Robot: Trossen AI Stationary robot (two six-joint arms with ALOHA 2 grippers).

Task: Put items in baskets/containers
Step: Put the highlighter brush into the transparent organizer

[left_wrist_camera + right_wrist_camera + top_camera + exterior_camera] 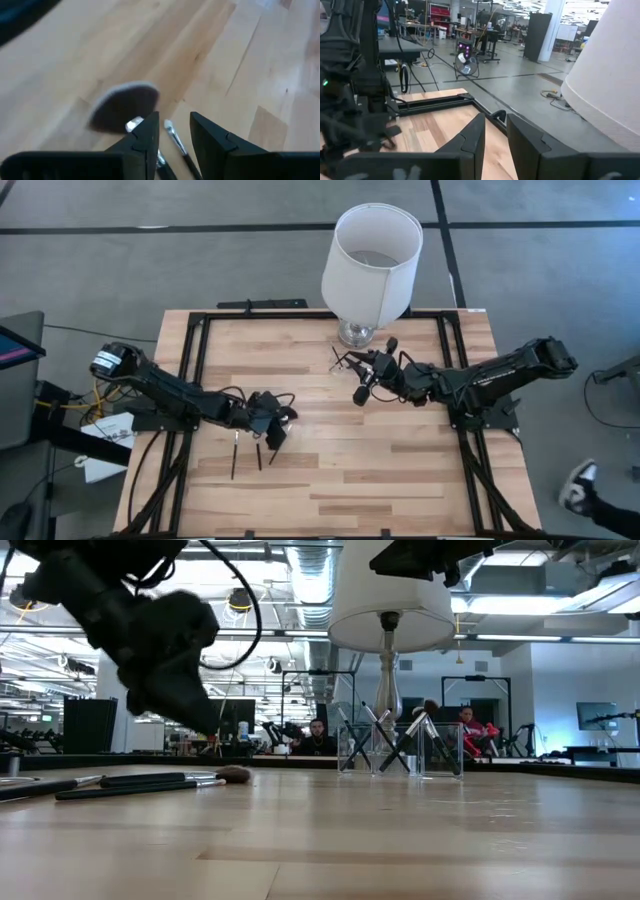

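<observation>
L claw [172,137] low over bench [380,470], fingers slightly apart, nothing gripped | fan brush [125,106] just ahead of it | R claw [362,392] apart, empty, w/ clear tray [400,748] just beside, brushes inside.

right pincer [494,137] slightly parted, white lampshade [610,85], table frame [445,103]

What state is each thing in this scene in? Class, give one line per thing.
Left gripper: open, low over the brushes on the table.
Right gripper: open, empty, near the clear tray.
Fan brush: lying flat on the table.
Loose brushes: lying flat on the table.
Clear tray: upright, brushes leaning crossed inside.
Lamp: upright behind the tray.
</observation>
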